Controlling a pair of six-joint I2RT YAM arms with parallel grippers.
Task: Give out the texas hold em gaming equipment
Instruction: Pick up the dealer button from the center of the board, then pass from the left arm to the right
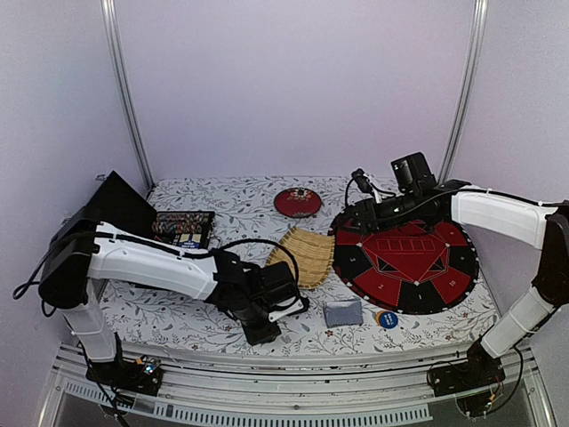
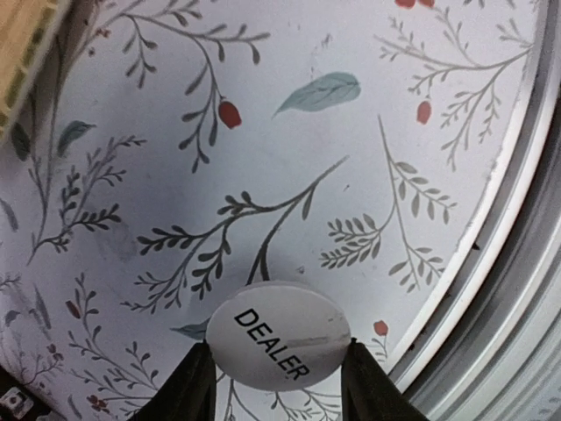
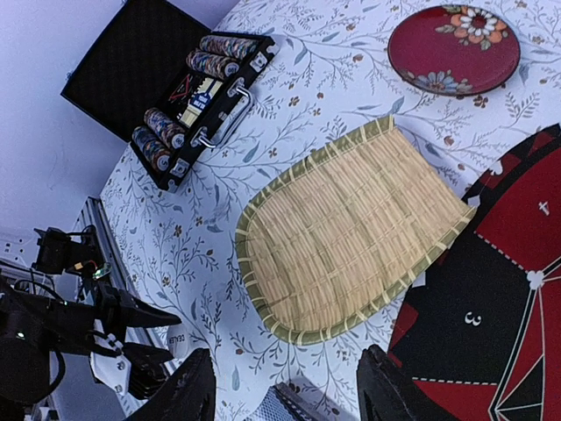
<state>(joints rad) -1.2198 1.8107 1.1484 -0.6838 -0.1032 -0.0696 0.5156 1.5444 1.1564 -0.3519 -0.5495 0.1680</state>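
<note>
My black two-finger left gripper (image 2: 279,346) sits low on its bent white arm (image 1: 151,258), pinching a white round button (image 2: 276,329); my right gripper (image 3: 287,355) hovers, fingers apart.

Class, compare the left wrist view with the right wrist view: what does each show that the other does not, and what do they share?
Only the left wrist: a close-up of the white DEALER button held between the fingers of the left gripper. Only the right wrist: the open chip case, red dish, red-and-black poker mat and the open right gripper. Both: the floral tablecloth, the bamboo tray, and the button, though tiny in the right wrist view.
</note>
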